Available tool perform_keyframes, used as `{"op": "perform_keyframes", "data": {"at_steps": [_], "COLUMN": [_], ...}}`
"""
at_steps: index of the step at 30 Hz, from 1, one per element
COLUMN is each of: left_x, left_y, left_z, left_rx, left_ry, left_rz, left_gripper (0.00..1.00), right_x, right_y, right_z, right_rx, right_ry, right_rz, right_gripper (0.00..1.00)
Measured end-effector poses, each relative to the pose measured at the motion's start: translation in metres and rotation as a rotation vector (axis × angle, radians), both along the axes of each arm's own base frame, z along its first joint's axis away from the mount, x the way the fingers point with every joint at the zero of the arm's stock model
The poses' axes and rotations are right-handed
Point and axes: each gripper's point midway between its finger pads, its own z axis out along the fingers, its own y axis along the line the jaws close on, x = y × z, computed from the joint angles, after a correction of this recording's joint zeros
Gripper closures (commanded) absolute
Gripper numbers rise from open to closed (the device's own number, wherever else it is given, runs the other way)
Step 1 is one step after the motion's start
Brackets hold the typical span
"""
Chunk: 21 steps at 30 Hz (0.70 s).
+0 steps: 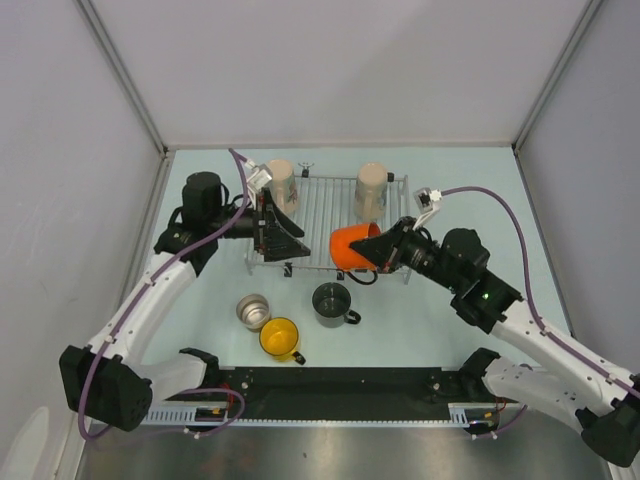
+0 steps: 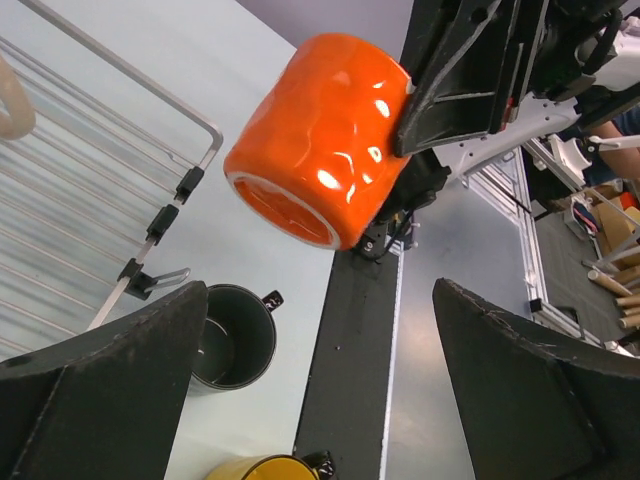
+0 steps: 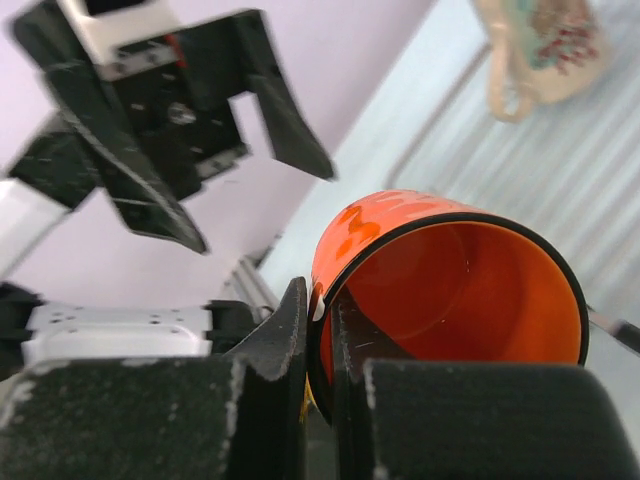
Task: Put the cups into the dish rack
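My right gripper (image 1: pixel 383 249) is shut on the rim of the orange-red cup (image 1: pixel 352 247), one finger inside and one outside (image 3: pixel 322 330). It holds the cup on its side above the dish rack's (image 1: pixel 325 215) front right edge. The cup fills the right wrist view (image 3: pixel 450 290) and shows in the left wrist view (image 2: pixel 320 140). Two beige mugs stand on the rack, at back left (image 1: pixel 283 185) and back right (image 1: pixel 371 190). My left gripper (image 1: pixel 293 235) is open and empty over the rack's left side (image 2: pixel 320 400). The dark grey mug (image 1: pixel 332 303), steel cup (image 1: pixel 253 311) and yellow mug (image 1: pixel 280 338) stand on the table in front.
A black rail (image 1: pixel 330 385) runs along the near table edge between the arm bases. Grey walls close in the left, right and back. The dark grey mug (image 2: pixel 232 335) and yellow mug (image 2: pixel 265 468) lie below my left gripper's view.
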Motion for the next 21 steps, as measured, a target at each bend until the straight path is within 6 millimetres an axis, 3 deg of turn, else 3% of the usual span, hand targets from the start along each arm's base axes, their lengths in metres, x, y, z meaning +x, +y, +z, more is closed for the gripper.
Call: {"op": "perform_keyframes", "data": {"at_steps": [9, 21], "left_x": [0.002, -0.006], "left_y": [-0.009, -0.016], "left_z": [-0.003, -0.002], "left_rx": [-0.013, -0.031], "left_ry": [0.016, 0.022], "left_rz": [-0.033, -0.08], "left_gripper": [0.0, 0.0], "right_x": [-0.003, 0.005], "right_y": [0.032, 0.059], "right_z": [0.036, 0.041], "right_rx": [0.197, 0.386], "right_ry": [-0.027, 0.005], "right_rz": [0.17, 0.312], "right_gripper": [1.0, 1.0]}}
